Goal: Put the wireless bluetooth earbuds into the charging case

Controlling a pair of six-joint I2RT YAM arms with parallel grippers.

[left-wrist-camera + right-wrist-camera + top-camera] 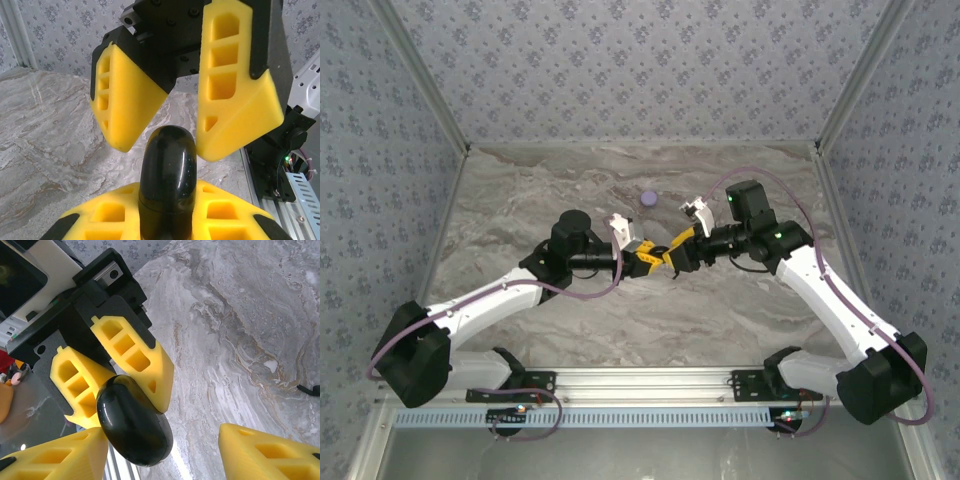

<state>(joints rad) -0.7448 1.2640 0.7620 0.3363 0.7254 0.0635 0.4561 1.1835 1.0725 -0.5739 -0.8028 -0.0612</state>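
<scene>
My left gripper (pixel 650 258) is shut on a glossy black charging case (pixel 665 257) and holds it above the middle of the table. The case's lid is closed. In the left wrist view the case (pixel 167 175) stands up between my yellow fingers (pixel 112 220). My right gripper (pixel 676 250) faces it tip to tip, open, with its fingers (pixel 235 115) spread on either side of the case's top. In the right wrist view the case (pixel 132 422) sits close to my near finger (pixel 60 455), while the other finger (pixel 270 455) stands well apart. A black earbud lies on the table below the grippers.
A small round lavender disc (pixel 649 198) lies on the marble tabletop (pixel 520 190) behind the two grippers. Patterned walls close the table in at the back and on both sides. An aluminium rail (pixel 650 380) runs along the near edge.
</scene>
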